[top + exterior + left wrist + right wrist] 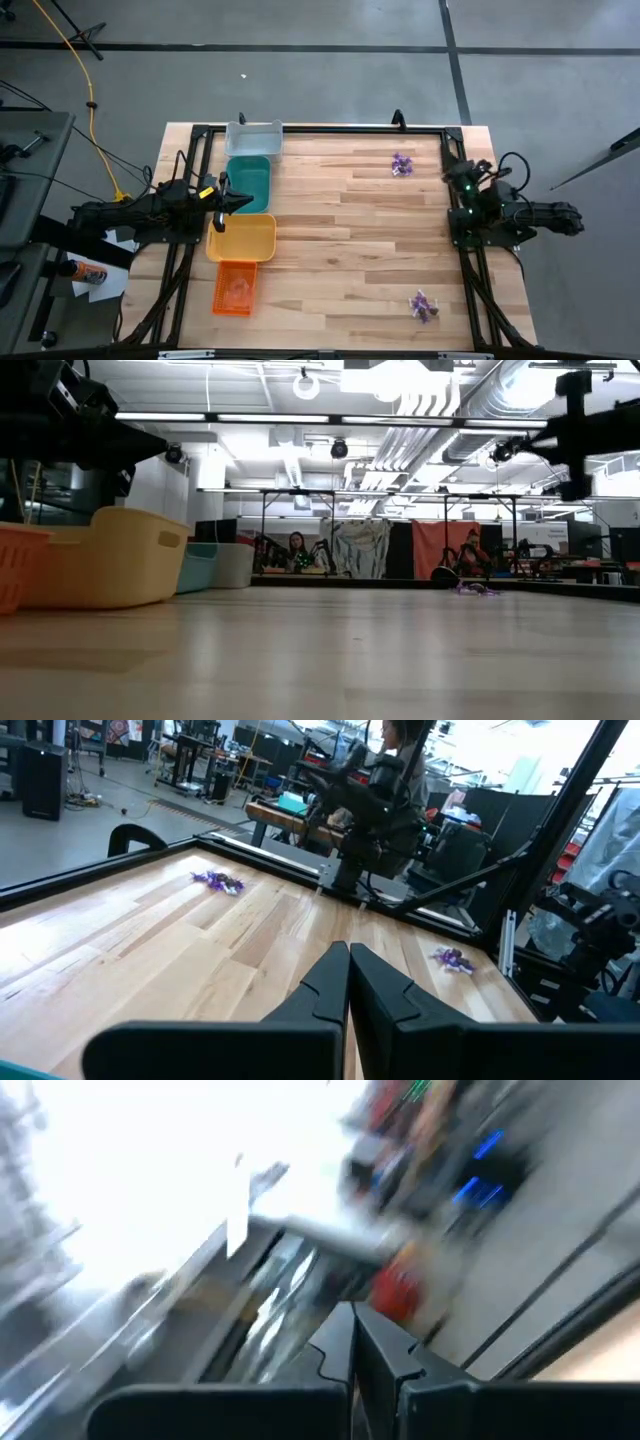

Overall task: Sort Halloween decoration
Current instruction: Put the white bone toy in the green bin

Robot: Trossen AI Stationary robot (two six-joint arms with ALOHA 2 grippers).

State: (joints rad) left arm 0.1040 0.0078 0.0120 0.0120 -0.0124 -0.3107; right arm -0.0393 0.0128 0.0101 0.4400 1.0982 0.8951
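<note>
The Halloween decoration lies in two small purple heaps on the wooden table: one at the far right (402, 165) (218, 881), one at the near right (423, 306) (453, 958). One heap also shows in the low view (475, 589). My left gripper (246, 201) (349, 982) is shut and empty, level above the table's left side between the teal and yellow trays. My right gripper (354, 1342) is shut and empty, drawn back at the table's right edge (452, 178), near the far heap. Its wrist view is blurred.
Along the left edge stand, from far to near, a grey tray (253, 139), a teal tray (248, 184), a yellow tray (241, 238) and an orange tray (234, 288). A dark frame (330, 128) borders the table. People sit in the room beyond (297, 550).
</note>
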